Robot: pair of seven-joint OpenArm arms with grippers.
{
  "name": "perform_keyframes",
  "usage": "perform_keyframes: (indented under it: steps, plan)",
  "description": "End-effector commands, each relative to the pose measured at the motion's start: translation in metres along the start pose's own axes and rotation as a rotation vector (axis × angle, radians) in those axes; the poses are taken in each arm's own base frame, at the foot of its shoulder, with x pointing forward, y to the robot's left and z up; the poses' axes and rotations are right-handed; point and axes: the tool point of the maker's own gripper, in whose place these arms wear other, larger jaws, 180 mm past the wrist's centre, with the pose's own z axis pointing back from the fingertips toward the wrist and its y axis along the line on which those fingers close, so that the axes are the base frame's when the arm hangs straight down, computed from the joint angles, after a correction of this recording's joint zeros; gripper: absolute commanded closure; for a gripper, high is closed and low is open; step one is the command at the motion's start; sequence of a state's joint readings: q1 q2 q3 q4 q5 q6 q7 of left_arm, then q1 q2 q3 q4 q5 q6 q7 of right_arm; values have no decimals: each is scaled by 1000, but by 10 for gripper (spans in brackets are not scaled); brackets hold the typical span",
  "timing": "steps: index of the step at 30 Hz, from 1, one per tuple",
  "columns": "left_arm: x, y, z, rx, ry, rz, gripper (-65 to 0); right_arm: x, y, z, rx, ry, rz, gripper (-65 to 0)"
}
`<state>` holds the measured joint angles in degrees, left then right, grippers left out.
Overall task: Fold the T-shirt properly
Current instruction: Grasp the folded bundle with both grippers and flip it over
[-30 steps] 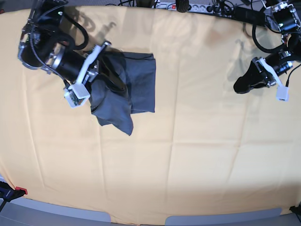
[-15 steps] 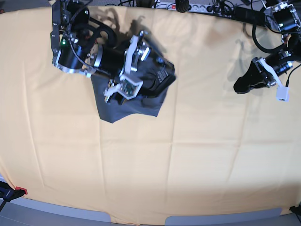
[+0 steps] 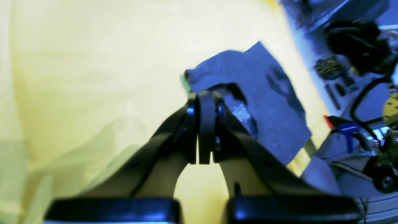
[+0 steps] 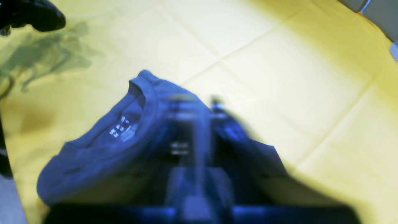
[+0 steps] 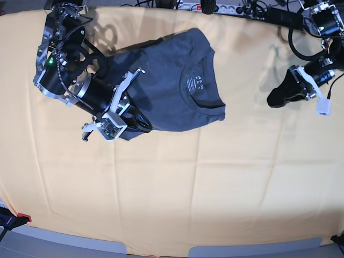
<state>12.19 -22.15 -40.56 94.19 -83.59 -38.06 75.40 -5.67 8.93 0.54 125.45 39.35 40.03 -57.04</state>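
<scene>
So far the T-shirt (image 5: 172,88) lies part-folded; right claw (image 5: 141,122) slightly open, left claw (image 5: 277,98) pressed together.

T-shirt (image 5: 172,80) lies on tablecloth (image 5: 215,188) toward far-left of desk, collar (image 5: 207,102) pointing right. Right gripper (image 5: 141,124) sits over its near-left edge; left gripper (image 5: 277,99) well apart at far right.

A robotics lab: a table (image 5: 242,188) under a yellow-orange tablecloth (image 5: 161,183), a power strip (image 5: 226,8) and tangled cables (image 5: 301,32) along the far edge, clamps (image 5: 16,217) at the corners.
</scene>
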Motion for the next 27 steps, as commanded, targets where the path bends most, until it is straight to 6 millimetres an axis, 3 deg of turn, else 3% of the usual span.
perform_keyframes:
  steps: [1,6,12,14,20,24,27]
  plan:
    - [14,-8,0,-25,-15,-55,0,14,-4,3,-5,-60,21,0]
    - [-5,-48,-29,-159,87,-132,0,3,-34,-1,-56,-41,25,0]
    - [-34,-137,-58,-416,227,-291,0,-19,-75,-27,-67,29,-62,0]
    - [-51,-157,-63,-459,287,-348,0,-26,-83,-37,-49,67,-62,0]
    - [-123,-179,-78,-519,519,-417,0,-69,-89,-67,28,278,-7,0]
    - [-151,-179,-91,-490,577,-493,0,-75,-95,-75,24,330,65,0]
    - [-167,-176,-99,-468,596,-541,0,-77,-88,-79,46,346,87,0]
